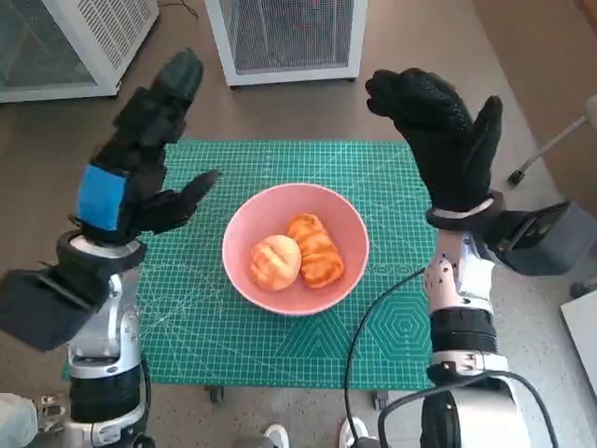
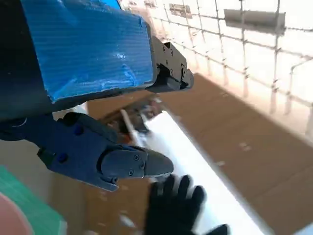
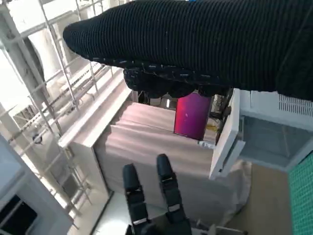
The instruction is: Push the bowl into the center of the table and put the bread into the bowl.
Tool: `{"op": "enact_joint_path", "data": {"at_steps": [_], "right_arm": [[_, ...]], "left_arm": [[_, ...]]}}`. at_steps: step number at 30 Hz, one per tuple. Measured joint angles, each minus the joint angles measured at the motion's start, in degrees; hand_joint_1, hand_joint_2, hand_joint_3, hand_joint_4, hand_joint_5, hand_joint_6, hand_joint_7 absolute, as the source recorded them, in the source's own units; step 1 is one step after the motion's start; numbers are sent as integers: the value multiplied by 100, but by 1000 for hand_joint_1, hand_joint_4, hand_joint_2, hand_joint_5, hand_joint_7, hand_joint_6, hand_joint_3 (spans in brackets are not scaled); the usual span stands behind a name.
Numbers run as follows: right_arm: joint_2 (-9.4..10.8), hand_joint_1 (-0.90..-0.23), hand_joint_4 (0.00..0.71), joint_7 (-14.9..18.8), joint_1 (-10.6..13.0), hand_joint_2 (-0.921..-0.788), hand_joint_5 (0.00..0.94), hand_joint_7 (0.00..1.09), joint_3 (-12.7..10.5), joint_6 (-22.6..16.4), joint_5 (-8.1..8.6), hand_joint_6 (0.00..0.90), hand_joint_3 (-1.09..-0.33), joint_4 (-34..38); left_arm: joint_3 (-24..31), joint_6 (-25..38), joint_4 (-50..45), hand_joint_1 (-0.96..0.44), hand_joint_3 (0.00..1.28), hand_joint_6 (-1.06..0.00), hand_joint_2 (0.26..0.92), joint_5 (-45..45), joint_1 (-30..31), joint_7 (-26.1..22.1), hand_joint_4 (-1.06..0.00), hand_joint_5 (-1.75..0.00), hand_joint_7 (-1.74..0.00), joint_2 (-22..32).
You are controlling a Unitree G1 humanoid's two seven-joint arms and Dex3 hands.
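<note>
We see the pink bowl (image 1: 296,247) sitting near the middle of the counter (image 1: 187,317), on the green cutting mat (image 1: 392,327) that covers it, and both pieces of bread lie inside the bowl, touching side by side. The round bread (image 1: 275,261) has no clear long axis; it sits on the left half of the bowl floor. The twisted oblong bread (image 1: 315,250) lies to its right, its long axis running from the far side of the bowl toward the near side, tilted slightly to the right at the near end. Our left hand (image 1: 140,159) is raised above the left edge of the mat, fingers apart and holding nothing, with its blue tape facing up. Our right hand (image 1: 438,131) in the knitted glove is raised over the far right corner of the mat, likewise spread and empty. Neither hand touches the bowl. The mat carries a printed white grid and angle lines. Beyond the far edge of the counter, on the brown floor (image 1: 420,37), stand two white cabinets with mesh fronts (image 1: 289,33). A black cable (image 1: 359,355) loops over the near right part of the mat toward our right forearm. The wrist views show white wire racking and pale walls.
</note>
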Motion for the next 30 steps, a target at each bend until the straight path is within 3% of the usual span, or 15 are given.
{"op": "enact_joint_path", "data": {"at_steps": [7, 30], "right_arm": [[-46, -456, 375, -31, -129, -921, 0, 3, 16, -37, -54, 562, -387, 85], [-51, -467, 383, -36, -329, -921, 3, 6, 37, -61, -132, 571, -362, 387]], "left_arm": [[24, 264, -130, -654, 348, -317, 921, -212, -50, 18, -230, -22, -28, 69], [-9, 243, -41, -671, 340, -332, 921, -50, -131, 140, -264, -25, -40, 246]]}}
